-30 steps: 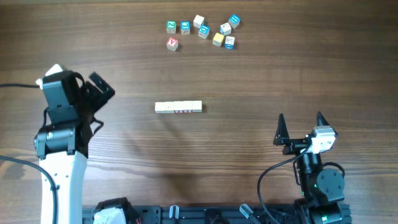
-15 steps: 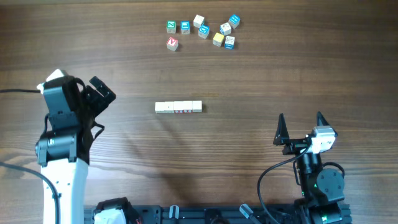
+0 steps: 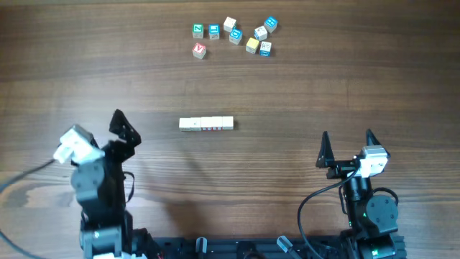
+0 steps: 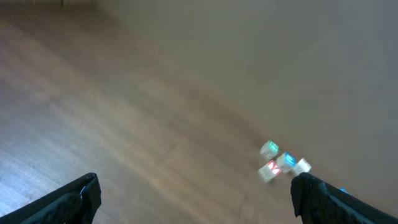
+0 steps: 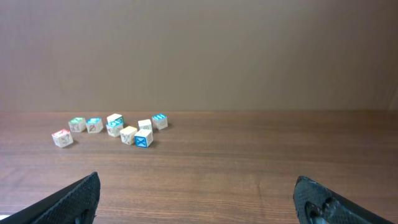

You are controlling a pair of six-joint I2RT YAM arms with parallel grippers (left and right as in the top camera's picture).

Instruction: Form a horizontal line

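The horizontal line (image 3: 206, 124) is a straight row of small whitish cubes touching side to side at the table's middle, with faint red marks on top. Only its end shows, at the lower left edge of the right wrist view. My left gripper (image 3: 99, 135) is open and empty at the front left, well to the left of and nearer than the row. Its fingers frame the blurred left wrist view (image 4: 196, 199). My right gripper (image 3: 347, 147) is open and empty at the front right. It also shows in the right wrist view (image 5: 199, 199).
A loose cluster of colourful cubes (image 3: 233, 36) lies at the far middle of the table. It also shows in the right wrist view (image 5: 115, 129) and, blurred, in the left wrist view (image 4: 281, 163). Bare wood lies between the row and both grippers.
My left arm has pulled back from the left side toward the table's front edge and swung round. The row of cubes and the right arm have not moved.
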